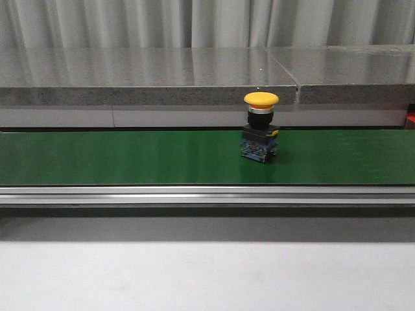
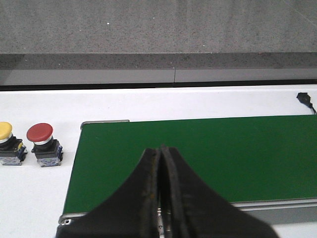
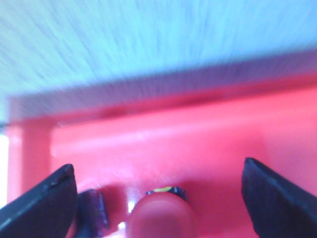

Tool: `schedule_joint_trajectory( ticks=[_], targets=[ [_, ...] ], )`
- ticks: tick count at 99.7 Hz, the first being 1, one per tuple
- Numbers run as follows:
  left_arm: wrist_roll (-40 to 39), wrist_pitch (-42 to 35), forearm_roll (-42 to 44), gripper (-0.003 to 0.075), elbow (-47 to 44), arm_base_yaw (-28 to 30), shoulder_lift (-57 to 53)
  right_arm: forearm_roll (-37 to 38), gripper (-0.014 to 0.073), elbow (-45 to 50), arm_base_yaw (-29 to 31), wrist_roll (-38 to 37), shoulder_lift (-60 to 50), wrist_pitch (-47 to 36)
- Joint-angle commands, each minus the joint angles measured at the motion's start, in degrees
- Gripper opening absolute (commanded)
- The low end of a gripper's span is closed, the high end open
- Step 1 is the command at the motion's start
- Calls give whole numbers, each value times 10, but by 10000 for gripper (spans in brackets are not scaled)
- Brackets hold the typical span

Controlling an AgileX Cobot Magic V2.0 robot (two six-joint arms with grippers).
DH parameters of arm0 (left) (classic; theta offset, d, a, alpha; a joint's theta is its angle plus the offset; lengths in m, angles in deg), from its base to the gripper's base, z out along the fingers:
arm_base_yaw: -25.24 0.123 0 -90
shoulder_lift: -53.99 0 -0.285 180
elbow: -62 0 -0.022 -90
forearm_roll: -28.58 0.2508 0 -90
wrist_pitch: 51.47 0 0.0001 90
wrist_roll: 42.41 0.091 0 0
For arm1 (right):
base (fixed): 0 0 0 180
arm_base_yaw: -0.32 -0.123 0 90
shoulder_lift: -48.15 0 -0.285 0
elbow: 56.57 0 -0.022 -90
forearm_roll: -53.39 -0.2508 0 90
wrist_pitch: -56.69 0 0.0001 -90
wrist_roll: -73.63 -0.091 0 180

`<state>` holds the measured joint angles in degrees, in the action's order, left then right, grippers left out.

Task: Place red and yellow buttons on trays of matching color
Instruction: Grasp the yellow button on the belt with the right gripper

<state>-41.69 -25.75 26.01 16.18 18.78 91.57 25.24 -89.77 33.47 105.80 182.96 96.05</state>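
**A:** What should the right arm take care over just now?

**B:** Nearest its wrist camera, the right gripper point(image 3: 158, 198) has its fingers spread wide, one dark tip at each side. Between them, touching neither, sits a red button point(image 3: 161, 218) on the floor of the red tray point(image 3: 198, 139). This looks like an approach to a grasp, so I judge the arm should close in on the button with care, keeping the fingers apart until they are around the cap so they don't clip it. The view is blurred, so finer detail is lost.

**A:** And the left arm?

**B:** The left gripper point(image 2: 161, 198) is pressed together, holding nothing, above the near edge of the green belt point(image 2: 223, 158). Off the belt's end, on the white table point(image 2: 39, 198), stand another red button point(image 2: 43, 145) and a yellow one point(image 2: 7, 144) just beside it, both upright.

**A:** Anything farther out?

**B:** The front view shows a yellow button point(image 1: 260, 126) upright on the belt, right of centre: a yellow mushroom cap on a black body with a bluish base. No yellow tray is in view.
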Motion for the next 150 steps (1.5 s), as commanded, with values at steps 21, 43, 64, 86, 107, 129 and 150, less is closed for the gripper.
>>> schedule_joint_trajectory(
  ticks=[21,43,64,86,107,129,150],
  targets=[
    [-7,-43,-5,-19,16,-4,2,-24,664,-19,3,-5,-133,82],
    [-7,-43,-5,-19,16,-4,2,-35,664,21,-10,-6,-214,131],
    [-7,-43,-5,-19,16,-4,2,-35,664,127,-32,15,-309,139],
    [-7,-43,-5,-19,16,-4,2,-35,664,271,-71,32,-406,132],
    [-7,-43,-5,-19,16,-4,2,-35,664,389,-111,70,-486,131],
    [-7,-43,-5,-19,16,-4,2,-35,664,453,-172,132,-508,130],
    [-7,-43,-5,-19,16,-4,2,-35,664,464,-242,155,-490,119]
  ],
)
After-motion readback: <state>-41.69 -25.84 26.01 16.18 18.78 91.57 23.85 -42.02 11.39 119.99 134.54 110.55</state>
